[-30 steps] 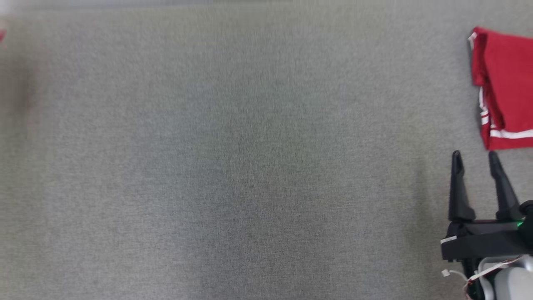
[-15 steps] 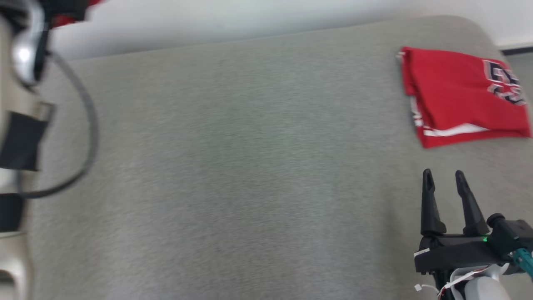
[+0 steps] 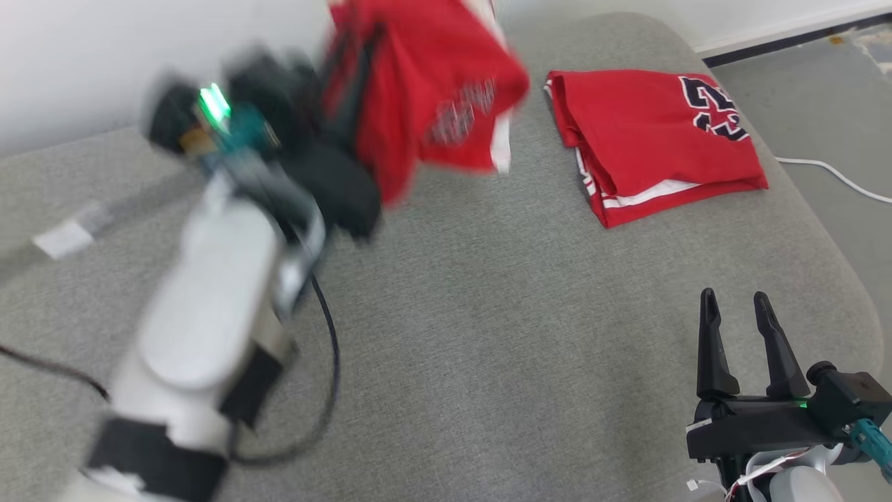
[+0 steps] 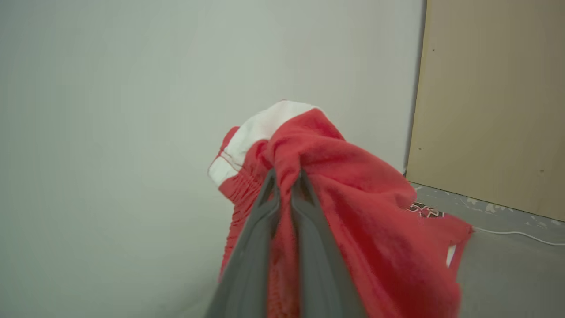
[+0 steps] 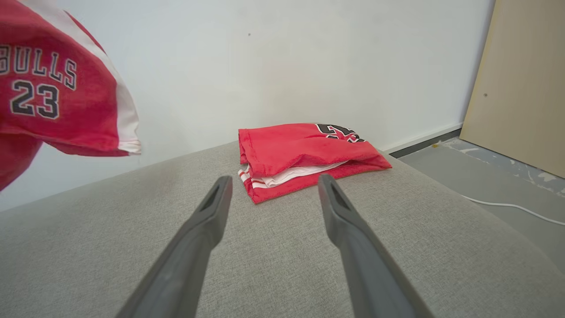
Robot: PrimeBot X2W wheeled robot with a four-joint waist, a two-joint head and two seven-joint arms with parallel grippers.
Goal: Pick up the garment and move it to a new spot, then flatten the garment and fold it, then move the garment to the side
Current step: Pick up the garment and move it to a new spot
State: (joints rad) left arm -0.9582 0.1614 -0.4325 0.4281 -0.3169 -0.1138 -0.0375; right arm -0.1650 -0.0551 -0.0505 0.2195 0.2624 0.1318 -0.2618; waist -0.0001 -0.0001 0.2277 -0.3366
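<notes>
Above grey cushion (image 3: pixel 488 348), left fingers (image 4: pixel 254 256) clamped on red garment (image 4: pixel 353 198), right fingers (image 3: pixel 711 348) apart, folded jersey (image 3: pixel 648 132) nearby

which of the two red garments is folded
The flat jersey on the grey cushion, far right in the head view. The red shorts hang bunched in the air, pinched by the left hand.

Left arm (image 3: pixel 209 314) and garment (image 3: pixel 432 84) — blurred
</notes>
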